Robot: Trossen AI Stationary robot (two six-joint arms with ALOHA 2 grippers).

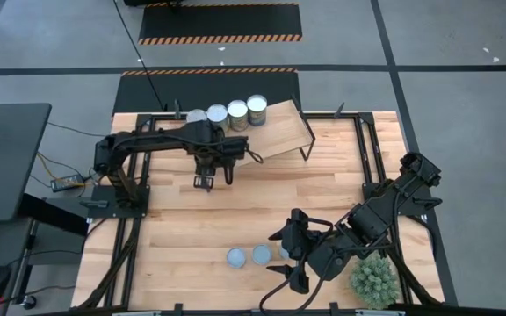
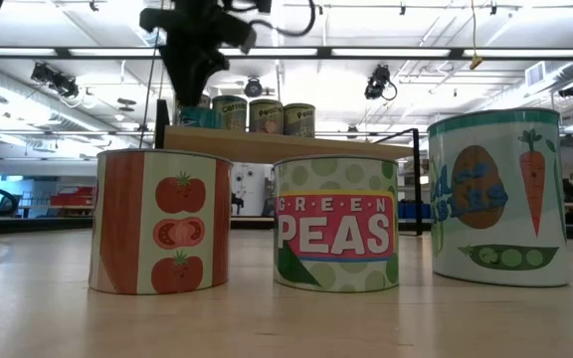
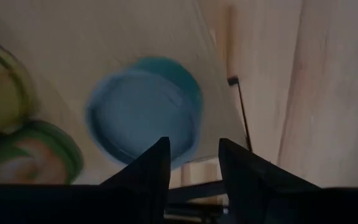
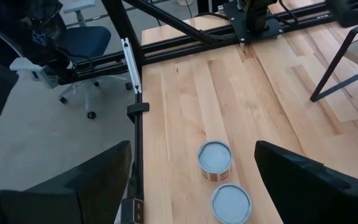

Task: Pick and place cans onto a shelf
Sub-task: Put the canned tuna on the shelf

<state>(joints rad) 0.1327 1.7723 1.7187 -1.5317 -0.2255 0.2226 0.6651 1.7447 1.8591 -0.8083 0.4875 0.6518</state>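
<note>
Left jaws empty over the desk; four cans on the shelf.

The left gripper [image 1: 206,183] hangs with jaws slightly parted and holding nothing, just in front of the shelf [image 1: 281,130], whose four cans [image 1: 236,114] stand in a row, the leftmost partly hidden by the arm. The right gripper [image 1: 290,256], jaws wide apart, is beside three cans [image 2: 336,224] on the desk [image 1: 191,224]; one is half covered from above.

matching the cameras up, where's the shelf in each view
High: shelf at top centre, cans on its left end.
Low: across the middle, cans on top.
Left wrist: upper left, under the cans.
Right wrist: a leg and part of the board, top right.
Shared landmark: the cans on it, just a sliver of one in the right wrist view.
</note>
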